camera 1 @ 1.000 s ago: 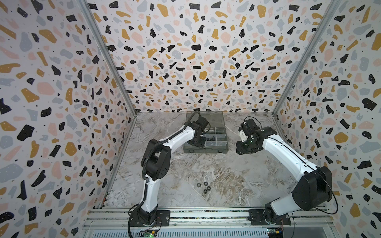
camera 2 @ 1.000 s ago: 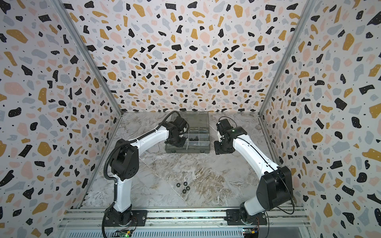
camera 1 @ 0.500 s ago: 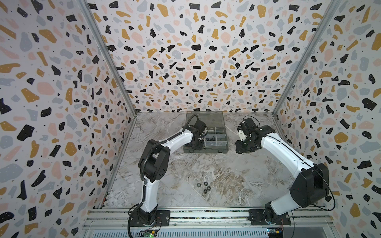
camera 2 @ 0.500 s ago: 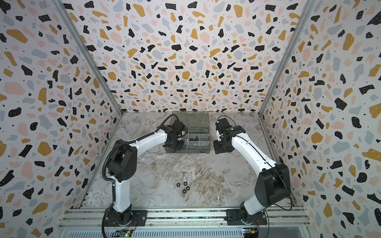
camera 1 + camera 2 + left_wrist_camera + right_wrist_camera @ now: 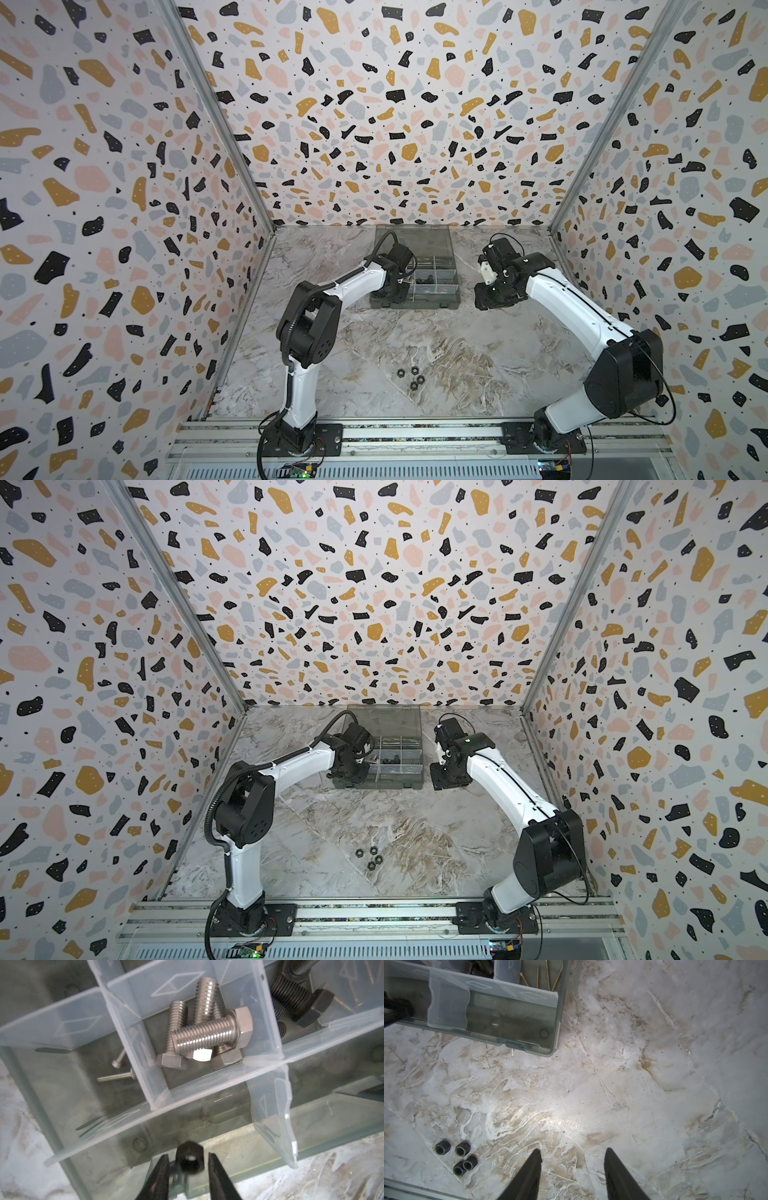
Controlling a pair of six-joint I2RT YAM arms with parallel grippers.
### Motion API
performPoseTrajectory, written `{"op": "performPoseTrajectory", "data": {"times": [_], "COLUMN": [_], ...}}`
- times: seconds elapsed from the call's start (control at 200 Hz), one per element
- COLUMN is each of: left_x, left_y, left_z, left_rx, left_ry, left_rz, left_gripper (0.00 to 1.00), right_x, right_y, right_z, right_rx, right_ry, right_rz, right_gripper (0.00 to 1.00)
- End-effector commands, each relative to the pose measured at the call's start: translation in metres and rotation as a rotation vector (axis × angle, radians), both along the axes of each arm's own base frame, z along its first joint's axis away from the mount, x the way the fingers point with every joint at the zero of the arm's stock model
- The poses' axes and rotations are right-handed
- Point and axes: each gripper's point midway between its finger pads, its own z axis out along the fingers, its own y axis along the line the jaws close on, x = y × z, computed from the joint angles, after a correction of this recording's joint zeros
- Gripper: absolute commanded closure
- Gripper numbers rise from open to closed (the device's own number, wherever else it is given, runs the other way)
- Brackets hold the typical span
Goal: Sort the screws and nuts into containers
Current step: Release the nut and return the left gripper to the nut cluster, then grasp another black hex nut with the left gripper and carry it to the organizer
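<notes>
In a top view, the grey organiser box [image 5: 415,300] sits at the back of the table [image 5: 457,353], with the left gripper [image 5: 392,291] over its near left corner, the right gripper [image 5: 488,297] beside its right end and four loose nuts [image 5: 411,377] near the front. In the left wrist view, the left gripper [image 5: 188,1155] has its jaws apart around a black nut [image 5: 189,1164], with gaps either side, above the box's front compartment, and silver bolts [image 5: 205,1032] lie in a compartment behind. In the right wrist view, the right gripper [image 5: 573,1150] is half open over the table.
</notes>
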Motion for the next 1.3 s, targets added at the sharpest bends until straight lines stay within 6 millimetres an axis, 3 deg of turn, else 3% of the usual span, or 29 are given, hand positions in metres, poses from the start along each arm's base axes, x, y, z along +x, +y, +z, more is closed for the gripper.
{"op": "performPoseTrajectory", "data": {"times": [0.0,0.185,0.31,0.561,0.686,0.951,1.297], "left_x": [-0.005,-0.004,-0.027,-0.122,-0.155,-0.192,-0.215], "left_y": [0.002,0.006,0.009,0.018,0.009,-0.018,-0.027], "left_z": [0.012,0.040,0.051,0.017,0.005,-0.015,-0.033], "left_rx": [0.000,-0.008,-0.050,-0.018,-0.043,-0.051,-0.053], "left_ry": [0.004,-0.034,-0.007,0.129,0.166,0.179,0.223], "left_rz": [-0.010,0.005,0.009,-0.060,-0.087,-0.225,-0.264], "left_gripper": [0.50,0.45,0.48,0.52,0.52,0.53,0.55], "right_x": [-0.005,-0.005,-0.006,-0.017,-0.029,-0.051,-0.061], "right_y": [-0.004,-0.002,0.003,0.017,0.023,0.028,0.018], "right_z": [0.010,0.012,0.014,0.010,0.004,-0.003,0.001], "right_rx": [0.003,0.014,0.029,0.055,0.066,0.068,0.045], "right_ry": [-0.015,-0.018,-0.021,-0.013,0.001,0.027,0.023], "right_rz": [-0.009,-0.008,0.008,0.062,0.085,0.104,0.091], "right_gripper": [0.49,0.49,0.49,0.48,0.48,0.48,0.48]}}
